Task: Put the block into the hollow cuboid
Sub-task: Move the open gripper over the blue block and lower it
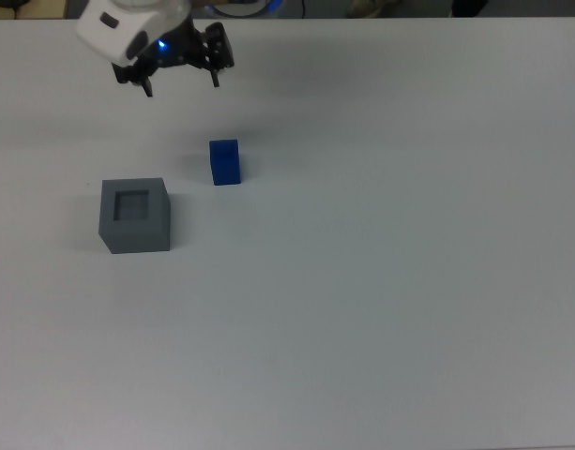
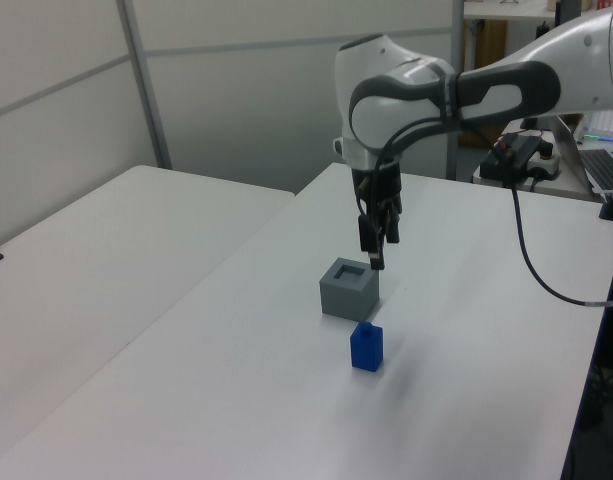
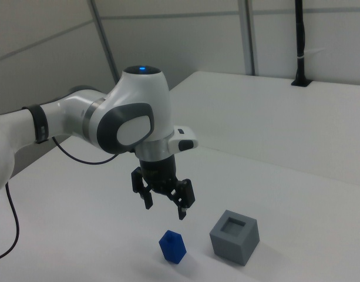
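Top view, left to right. Hollow cuboid (image 1: 134,216) first, flat on the worktop (image 1: 381,281), square recess up, nothing inside. Block (image 1: 224,162) next, at about 2 o'clock from the cuboid, near it but clearly apart, not touching. Sits on bare worktop, nothing else around it.

Hand (image 1: 181,84) up at 11 o'clock from the block, well apart. Spread wide, empty, fingers pointing down. Hangs in the air above the worktop; right view confirms a clear gap under the fingertips, with both task things below and to the right view's right.

Key relation: from the hand, block lies at roughly 5 o'clock in the top view, and lower. Cuboid lies at about 7 o'clock from the hand, further off than the block. So the block is the nearer target, which fits the order of the job.

Block axis: stands upright in the left view, long axis vertical, small nub on the top end. Opening line of the fingers runs close to 9–3 in the top view, so looks set to straddle the block across its side faces without much wrist turn. Judgement only.

Step in hand, as read: approach to the pick. Nothing grasped yet, task essentially at the start.

Next move probably needs a short shift toward 5 o'clock, then a straight drop over the block.

Risk: tall narrow block, easy to tip if one finger lands first.
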